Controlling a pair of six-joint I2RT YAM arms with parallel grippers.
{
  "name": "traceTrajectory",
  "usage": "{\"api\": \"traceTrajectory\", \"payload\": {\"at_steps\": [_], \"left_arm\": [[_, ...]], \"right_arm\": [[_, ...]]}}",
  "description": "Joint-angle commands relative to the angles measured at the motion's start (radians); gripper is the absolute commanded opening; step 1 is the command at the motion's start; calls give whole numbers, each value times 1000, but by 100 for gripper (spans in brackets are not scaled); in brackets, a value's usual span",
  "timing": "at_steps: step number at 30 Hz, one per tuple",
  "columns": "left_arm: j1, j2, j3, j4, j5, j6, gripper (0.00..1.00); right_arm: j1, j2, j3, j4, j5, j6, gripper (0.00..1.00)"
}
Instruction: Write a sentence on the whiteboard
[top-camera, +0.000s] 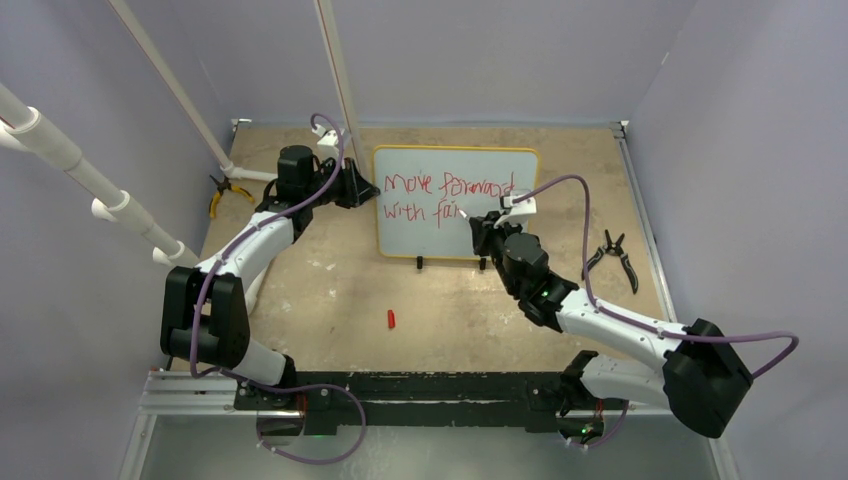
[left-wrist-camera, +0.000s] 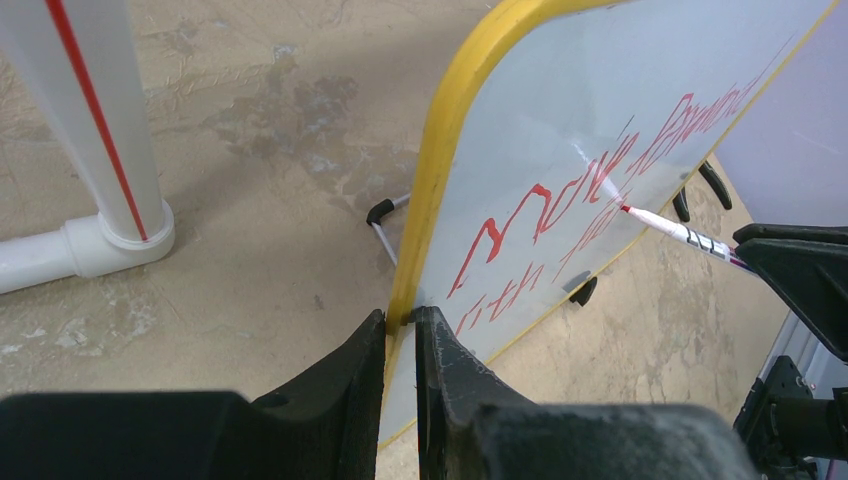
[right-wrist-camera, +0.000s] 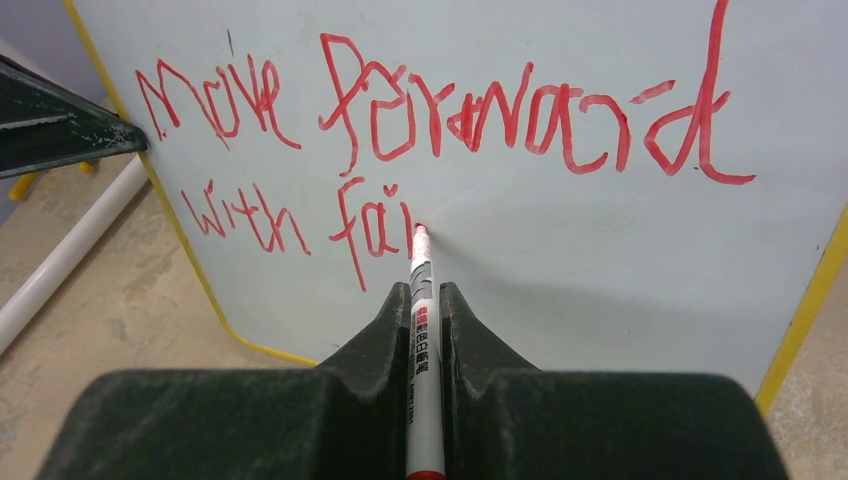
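Observation:
The whiteboard (top-camera: 455, 235) stands upright on two black feet at the back middle of the table, yellow-framed. Its red sentence (top-camera: 447, 186) reads "Move forward" over "with fai" (right-wrist-camera: 300, 222). My left gripper (left-wrist-camera: 400, 318) is shut on the whiteboard's left edge (left-wrist-camera: 430, 200), one finger on each face. My right gripper (right-wrist-camera: 425, 290) is shut on a white marker (right-wrist-camera: 423, 360). The marker's red tip (right-wrist-camera: 419, 230) touches the board just right of the "i". In the left wrist view the marker (left-wrist-camera: 680, 232) comes in from the right.
A red marker cap (top-camera: 391, 319) lies on the table in front of the board. Black pliers (top-camera: 615, 255) lie to the right, yellow-handled pliers (top-camera: 222, 192) at the back left. White pipes (top-camera: 110, 195) run along the left side, one standing in a base (left-wrist-camera: 110, 235).

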Motion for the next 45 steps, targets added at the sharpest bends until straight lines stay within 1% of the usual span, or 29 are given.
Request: {"api": "traceTrajectory", "payload": {"at_steps": [1,5,9,19,33,45], "left_arm": [[-18,-13,5,0,28,-2,14],[-16,-15,22,-24,22,16,14],[-17,-11,15,-14,32,6,14],[-17,-21,7,-11,33,3,14],[-17,-26,3,-9,27,5,14],[-17,-21,4,-13,25,8,14]], "right_arm": [[-15,-15,4,-10,78,10,0],[-18,-27,4,-59,98,25,0],[-18,-53,-9,-62,103,35,0],[-19,-119,-13,-25,0,-8,0],[-34,-92,16,40,-65,-50,0],[-40,-30,40,49,1,-66,0]]}}
